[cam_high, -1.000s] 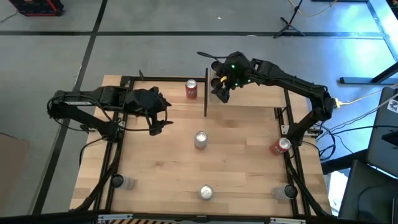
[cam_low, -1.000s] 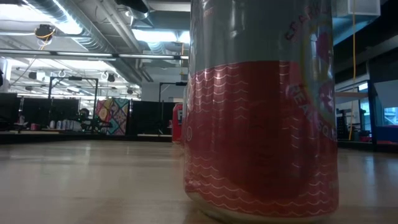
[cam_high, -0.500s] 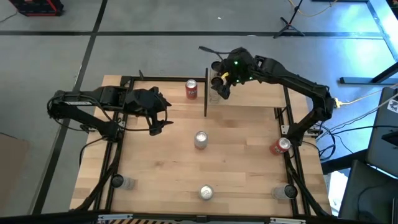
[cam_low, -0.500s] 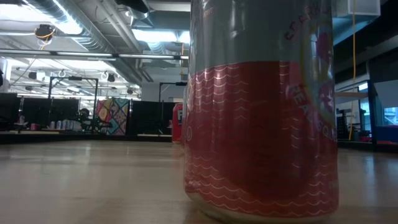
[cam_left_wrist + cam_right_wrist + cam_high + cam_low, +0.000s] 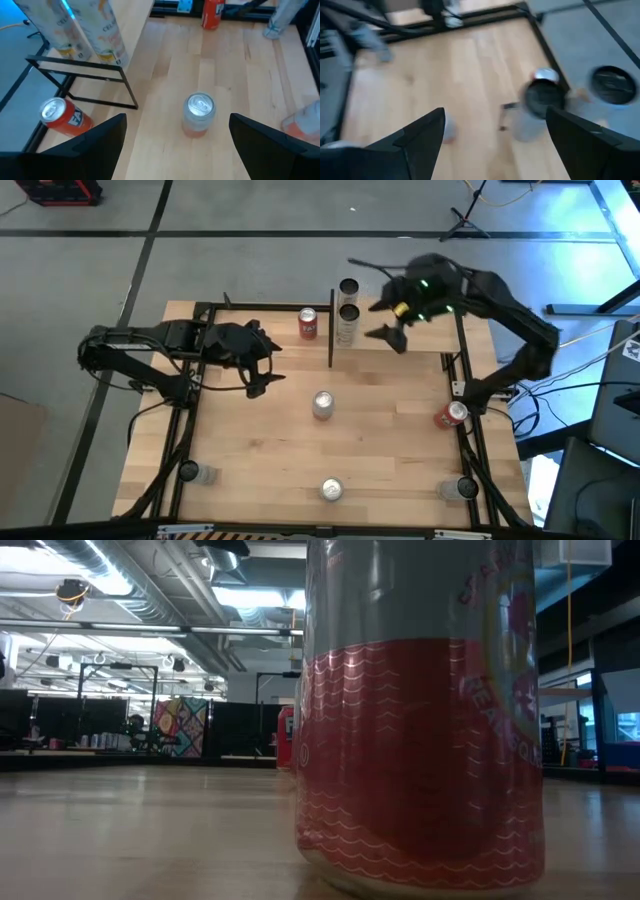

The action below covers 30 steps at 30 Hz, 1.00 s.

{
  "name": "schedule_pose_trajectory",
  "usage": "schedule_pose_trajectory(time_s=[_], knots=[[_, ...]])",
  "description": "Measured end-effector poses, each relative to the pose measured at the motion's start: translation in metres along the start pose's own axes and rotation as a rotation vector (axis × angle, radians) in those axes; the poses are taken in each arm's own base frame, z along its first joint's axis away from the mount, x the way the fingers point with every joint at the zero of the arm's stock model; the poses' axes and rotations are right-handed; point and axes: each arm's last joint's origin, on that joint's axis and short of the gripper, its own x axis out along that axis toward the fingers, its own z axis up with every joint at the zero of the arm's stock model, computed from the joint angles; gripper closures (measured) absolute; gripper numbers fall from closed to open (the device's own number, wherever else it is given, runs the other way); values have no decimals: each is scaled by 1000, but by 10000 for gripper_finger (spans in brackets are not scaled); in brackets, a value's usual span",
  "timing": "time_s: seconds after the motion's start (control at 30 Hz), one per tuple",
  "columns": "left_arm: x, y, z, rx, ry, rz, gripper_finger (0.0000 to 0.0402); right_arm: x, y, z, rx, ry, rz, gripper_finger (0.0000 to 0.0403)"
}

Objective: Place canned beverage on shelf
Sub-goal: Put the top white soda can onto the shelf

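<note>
I see a light wood tabletop (image 5: 390, 430), planked, smooth satin finish. Cans are glossy metal: silver-lidded can (image 5: 199, 114), red one (image 5: 64, 118) and the near can (image 5: 420, 715) with shiny printed wrap. Shelf frame (image 5: 95, 80) is thin matt black metal; my gripper fingers (image 5: 87, 147) look matt black plastic.

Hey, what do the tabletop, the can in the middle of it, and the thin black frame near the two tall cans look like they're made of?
The tabletop looks like light, matte wood: plank seams and grain show. The middle can is likely aluminium, with a shiny silver lid and pull tab. The black frame appears to be thin painted or coated metal rod, dark and straight-edged, though that's a guess from its look.
</note>
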Motion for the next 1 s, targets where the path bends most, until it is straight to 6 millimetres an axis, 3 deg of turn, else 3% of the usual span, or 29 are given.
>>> schedule_pose_trajectory(time_s=[0.13, 0.3, 0.7, 1.0], knots=[[13, -5, -3, 0, -7, -22, 61, -12, 20, -18, 4, -50, -17, 71], [32, -10, -13, -29, -8, -30, 61, -1, 36, -50, 45, -61, -50, 71], [89, -21, -44, -96, 135, -55, 61, 83, 56, -114, 47, 41, 19, 71], [137, -33, -62, -25, 289, -79, 61, 132, 63, -139, 50, -5, 78, 71]])
